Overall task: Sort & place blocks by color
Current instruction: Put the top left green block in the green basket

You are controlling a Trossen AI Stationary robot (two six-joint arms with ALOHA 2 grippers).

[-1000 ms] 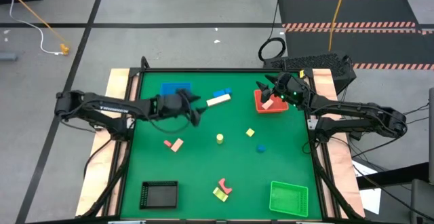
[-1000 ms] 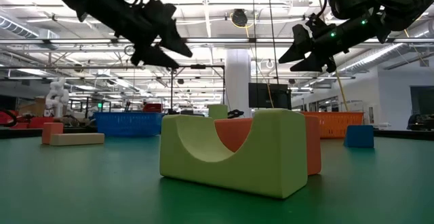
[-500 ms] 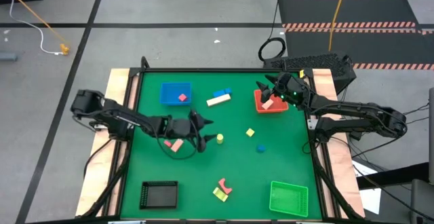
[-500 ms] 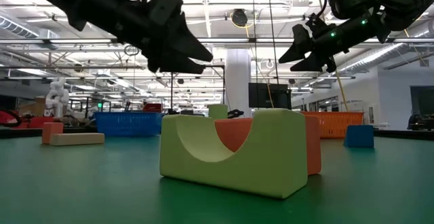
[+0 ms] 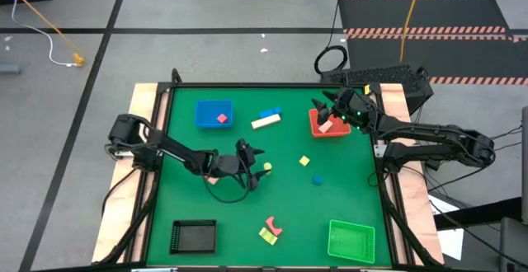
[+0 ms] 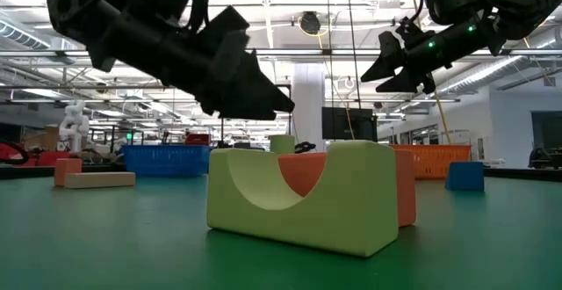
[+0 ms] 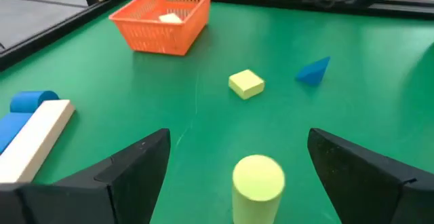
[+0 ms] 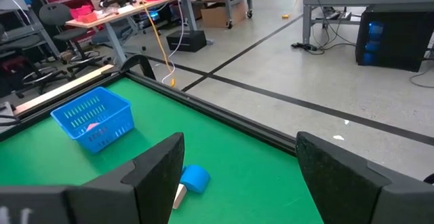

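My left gripper [image 5: 256,166] is open and hovers just left of the upright yellow cylinder [image 5: 267,168]. In the left wrist view the cylinder [image 7: 258,182] stands on end on the mat between and ahead of the two spread fingers, untouched. My right gripper [image 5: 318,112] is open and waits above the red tray [image 5: 328,124]. Other blocks lie on the mat: a cream bar [image 5: 266,121] beside blue pieces [image 5: 270,113], a yellow cube [image 5: 304,161], a blue block [image 5: 318,180], and pink and yellow arches [image 5: 270,230]. A pink block [image 5: 221,118] lies in the blue tray [image 5: 213,113].
A black tray [image 5: 193,236] sits at the near left corner and a green tray [image 5: 351,241] at the near right. A pink block [image 5: 213,176] lies partly under my left arm. The red tray holds a pale piece [image 7: 169,18]. Open mat lies between the scattered blocks.
My left arm has swung from beside the blue tray at the far left toward the table's near side and middle, and has come down to the yellow cylinder with its fingers still spread. No block has moved.
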